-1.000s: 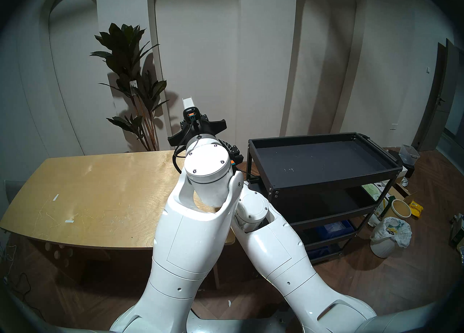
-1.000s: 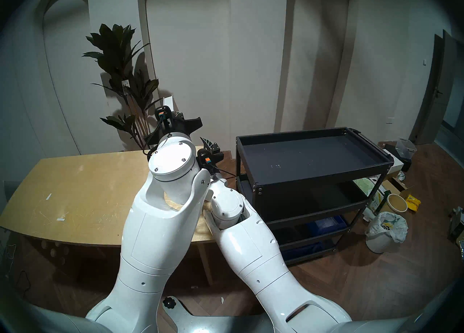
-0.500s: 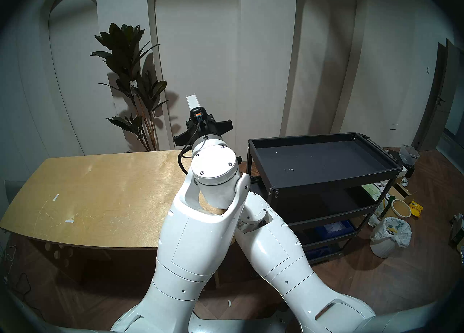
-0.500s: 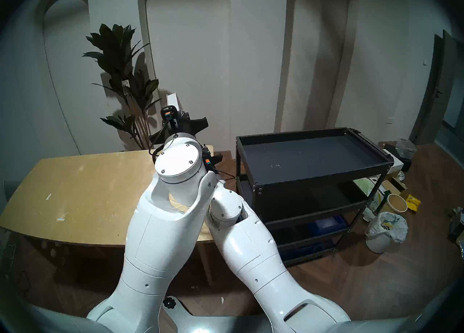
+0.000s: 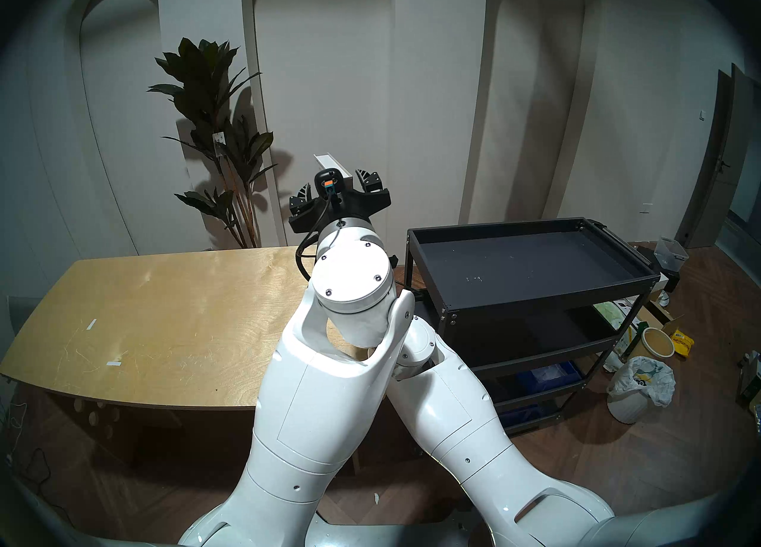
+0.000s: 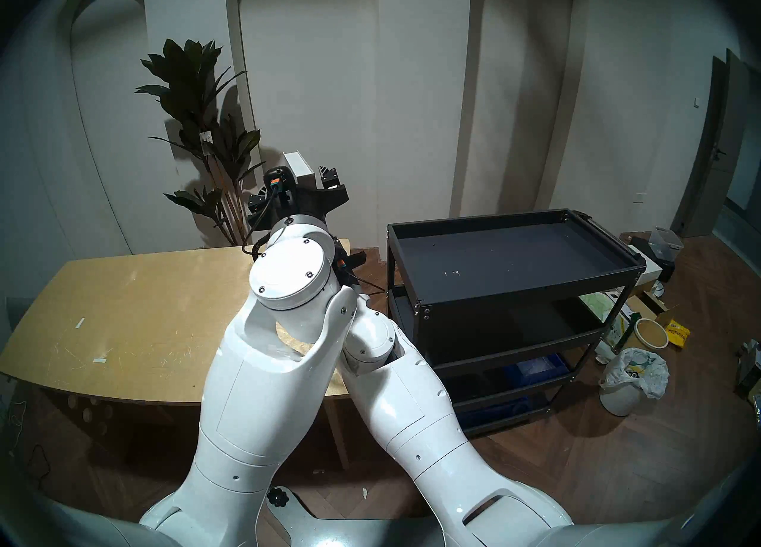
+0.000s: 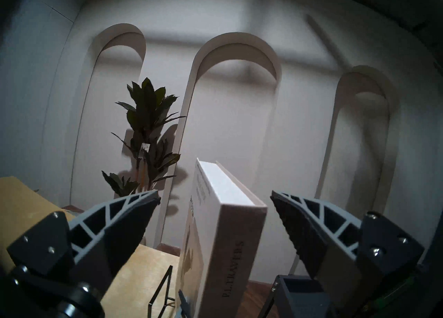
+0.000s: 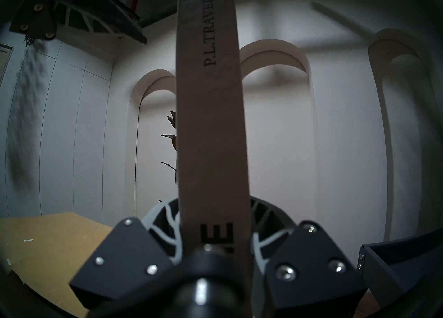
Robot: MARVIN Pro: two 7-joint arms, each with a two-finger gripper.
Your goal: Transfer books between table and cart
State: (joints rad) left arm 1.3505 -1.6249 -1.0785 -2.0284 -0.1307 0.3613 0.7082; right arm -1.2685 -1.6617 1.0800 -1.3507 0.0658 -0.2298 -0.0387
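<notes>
The right gripper (image 8: 215,228) had its fingers closed on the spine of the white book (image 7: 223,233), holding it upright above the bench (image 5: 164,319). The left gripper (image 7: 215,205) fingers stood apart on both sides, not touching it. The cart (image 5: 531,270) stood beside.

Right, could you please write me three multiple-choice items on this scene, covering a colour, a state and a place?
1. What colour is the cart? A white; B blue; C black.
2. How is the left gripper around the book? A open; B shut on it; C shut beside it.
3. Where is the book? A on the cart; B upright in the right gripper; C in the left gripper.
Answers: 1 C, black frame and shelves; 2 A, its fingers stand clear of the covers; 3 B, it clamps the spine.
</notes>
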